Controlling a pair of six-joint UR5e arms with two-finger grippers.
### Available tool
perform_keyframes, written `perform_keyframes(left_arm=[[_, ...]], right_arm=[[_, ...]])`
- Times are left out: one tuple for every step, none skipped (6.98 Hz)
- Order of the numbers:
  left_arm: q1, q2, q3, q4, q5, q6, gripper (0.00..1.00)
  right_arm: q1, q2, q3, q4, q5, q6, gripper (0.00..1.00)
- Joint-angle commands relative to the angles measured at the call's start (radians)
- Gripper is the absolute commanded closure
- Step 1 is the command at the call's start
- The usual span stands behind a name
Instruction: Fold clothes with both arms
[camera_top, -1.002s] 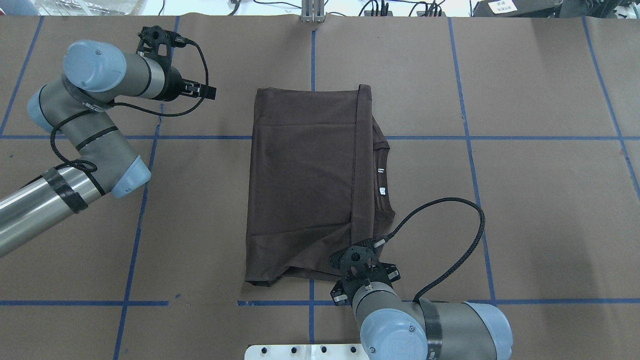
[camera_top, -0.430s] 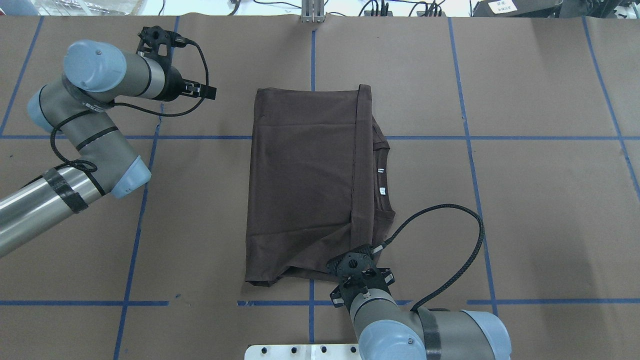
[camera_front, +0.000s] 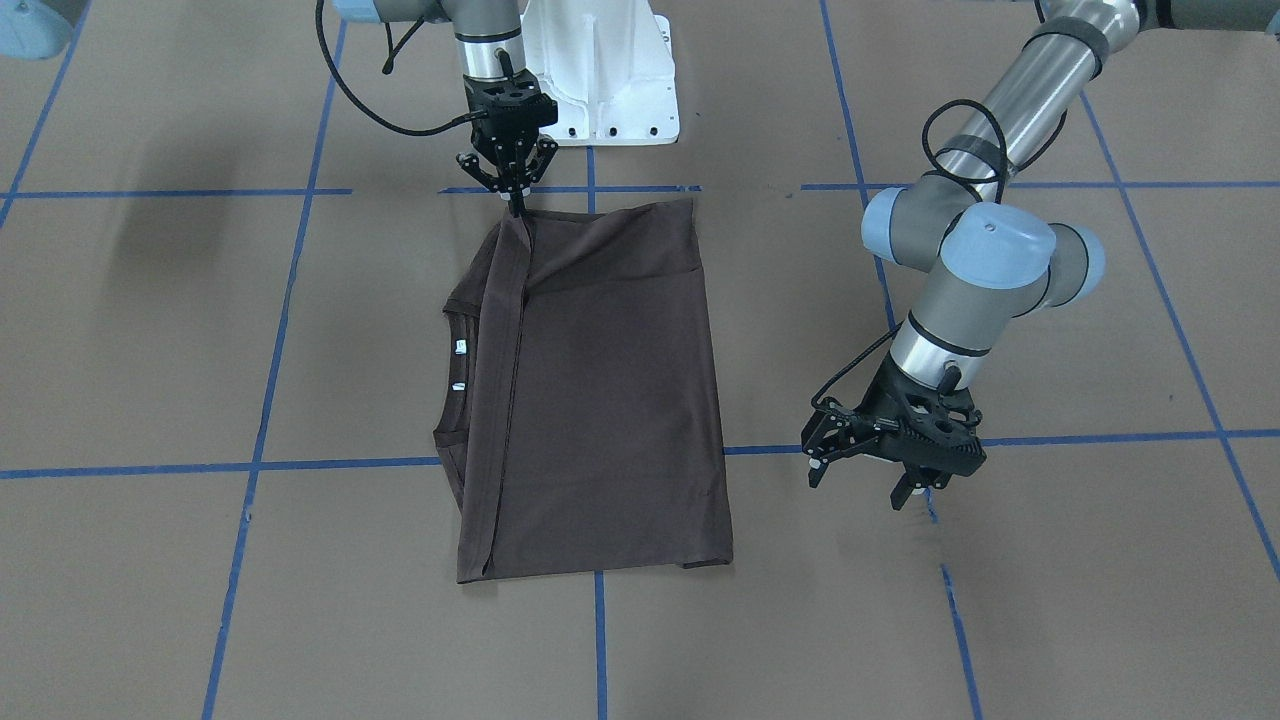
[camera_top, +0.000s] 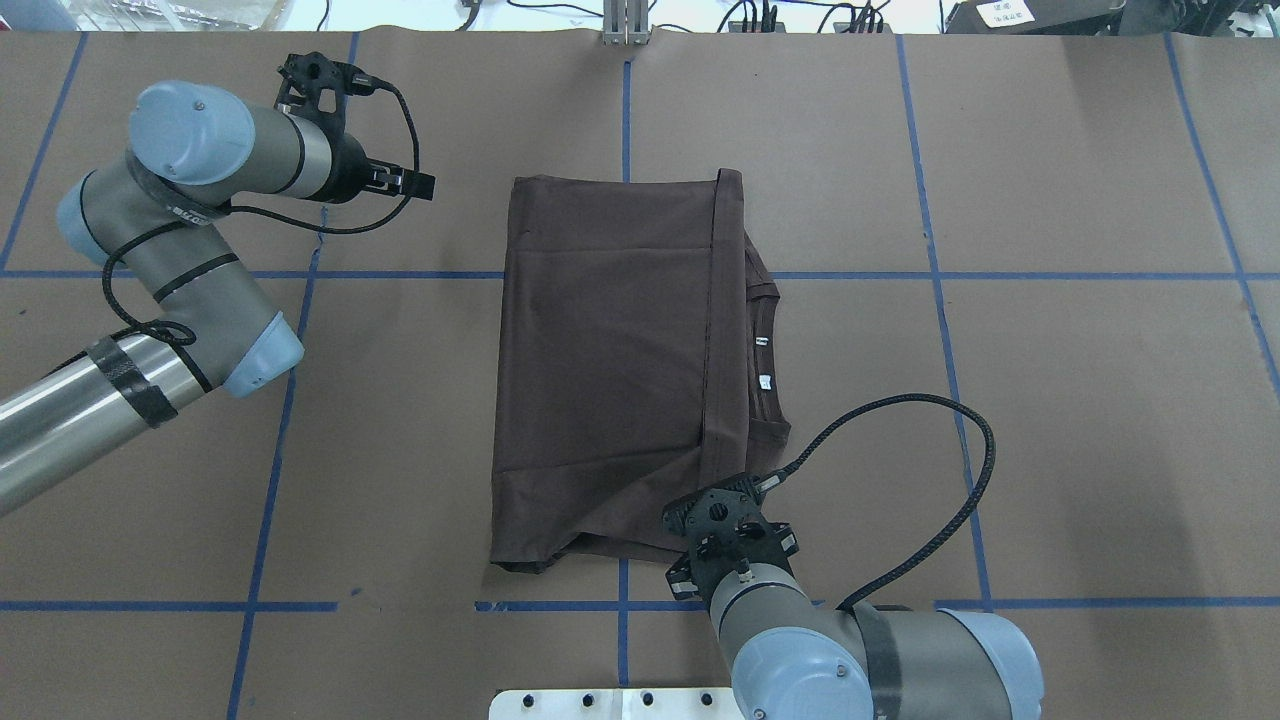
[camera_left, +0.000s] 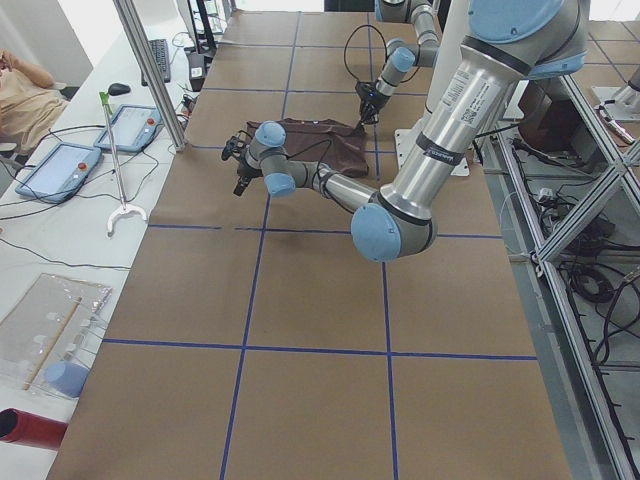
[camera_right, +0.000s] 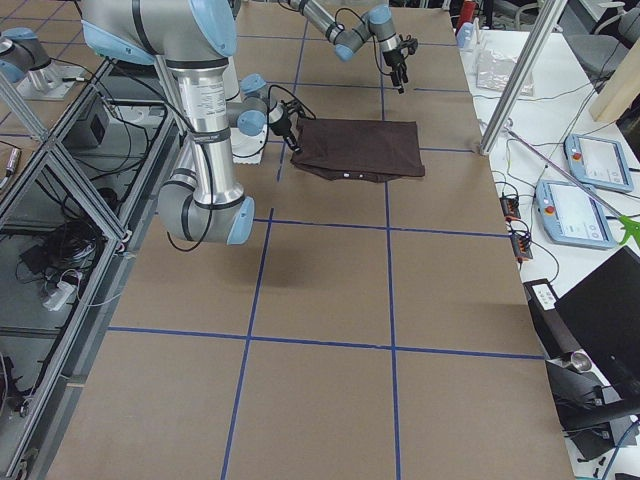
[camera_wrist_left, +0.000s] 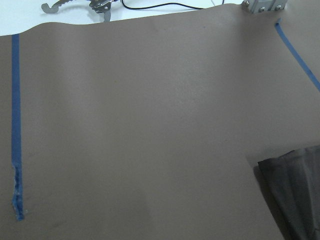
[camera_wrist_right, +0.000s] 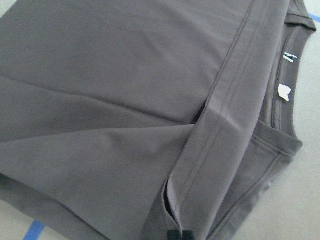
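Observation:
The dark brown T-shirt (camera_top: 610, 370) lies folded into a rectangle mid-table, its collar (camera_top: 765, 340) and white tags (camera_wrist_right: 284, 92) peeking out along the right side. My right gripper (camera_front: 518, 205) stands upright over the shirt's near hem corner, shut on a pinch of that fabric; the wrist view shows its fingertips (camera_wrist_right: 179, 234) together on the folded hem. My left gripper (camera_front: 862, 482) hovers open above bare table, well to the left of the T-shirt (camera_front: 600, 400) in the overhead view, holding nothing. Its wrist camera catches only a far corner of the shirt (camera_wrist_left: 295, 195).
Brown paper with blue tape lines (camera_top: 620, 100) covers the table. The white pedestal base (camera_front: 610, 70) sits at the robot's edge. Beyond the far edge stand aluminium posts (camera_left: 150, 70), tablets (camera_left: 60, 165) and a grabber tool (camera_left: 115, 170); a person (camera_left: 20, 90) sits there.
The right wrist shifted slightly near the shirt's near hem corner and its cable loop swung outward. The left arm and the shirt stayed as they were.

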Motion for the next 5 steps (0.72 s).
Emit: perform_keyframes(left_arm=[[0.001, 0.0, 0.0, -0.001, 0.0, -0.002, 0.0], [0.001, 0.0, 0.0, -0.001, 0.0, -0.002, 0.0], [0.001, 0.0, 0.0, -0.001, 0.0, 0.0, 0.0], [0.001, 0.001, 0.0, -0.001, 0.0, 0.0, 0.0], [0.001, 0.0, 0.0, -0.001, 0.0, 0.0, 0.0]], right_arm=[[0.002, -0.114, 0.067, -0.001, 0.0, 0.058, 1.0], [0.001, -0.151, 0.09, -0.001, 0.0, 0.064, 1.0], [-0.016, -0.154, 0.091, -0.001, 0.0, 0.131, 1.0], [-0.03, -0.155, 0.091, -0.001, -0.001, 0.179, 1.0], [-0.039, -0.156, 0.086, -0.003, -0.003, 0.21, 1.0]])
